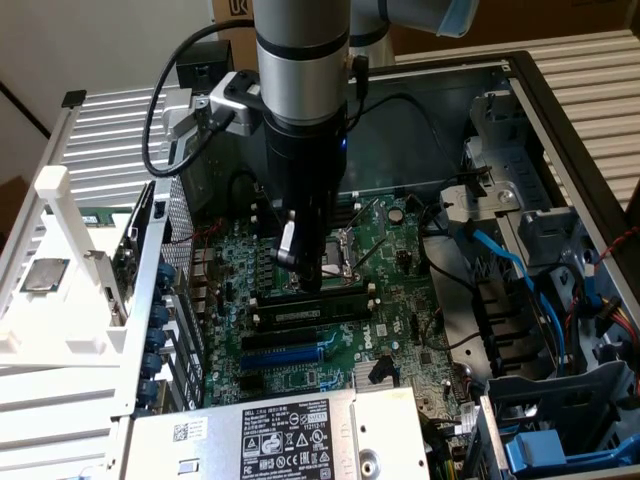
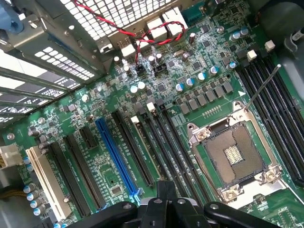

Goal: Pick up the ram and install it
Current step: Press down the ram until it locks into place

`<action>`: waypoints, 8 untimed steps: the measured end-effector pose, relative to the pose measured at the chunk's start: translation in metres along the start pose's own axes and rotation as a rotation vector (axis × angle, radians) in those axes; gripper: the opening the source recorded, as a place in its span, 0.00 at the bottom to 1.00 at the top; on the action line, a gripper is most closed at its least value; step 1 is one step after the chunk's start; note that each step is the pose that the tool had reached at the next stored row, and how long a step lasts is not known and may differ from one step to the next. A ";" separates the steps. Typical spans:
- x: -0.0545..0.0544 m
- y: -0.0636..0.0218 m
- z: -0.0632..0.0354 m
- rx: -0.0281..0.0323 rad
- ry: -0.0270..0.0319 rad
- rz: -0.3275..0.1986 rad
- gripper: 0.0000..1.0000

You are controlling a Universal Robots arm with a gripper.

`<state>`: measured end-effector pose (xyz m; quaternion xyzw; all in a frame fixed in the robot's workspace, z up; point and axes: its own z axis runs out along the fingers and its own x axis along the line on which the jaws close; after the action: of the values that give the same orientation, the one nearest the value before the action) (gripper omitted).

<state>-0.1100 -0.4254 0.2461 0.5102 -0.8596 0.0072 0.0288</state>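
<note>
Pincer [image 1: 308,278] closed together, mid-frame over motherboard [image 1: 400,250], ram [image 1: 310,310] seated in black slot just below it, blue slot [image 1: 285,355] lower, black PSU label [image 1: 285,440] at bottom, text too small to read.

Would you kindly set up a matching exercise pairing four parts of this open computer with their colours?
Things:
1. PCIe x16 slot
2. PCI slot
3. CPU socket frame
4. twisted wire pair

Colours:
A. silver
B. red and black
C. blue
D. white

Pairs: 1-C; 2-D; 3-A; 4-B
</note>
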 end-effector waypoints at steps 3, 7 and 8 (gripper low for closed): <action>0.000 -0.0001 0.0000 -0.0020 0.0008 0.049 0.10; 0.001 -0.0003 0.0000 -0.0040 0.0014 0.099 0.10; 0.001 -0.0003 0.0000 -0.0045 0.0015 0.111 0.10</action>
<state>-0.1100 -0.4261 0.2461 0.4618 -0.8864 0.0072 0.0302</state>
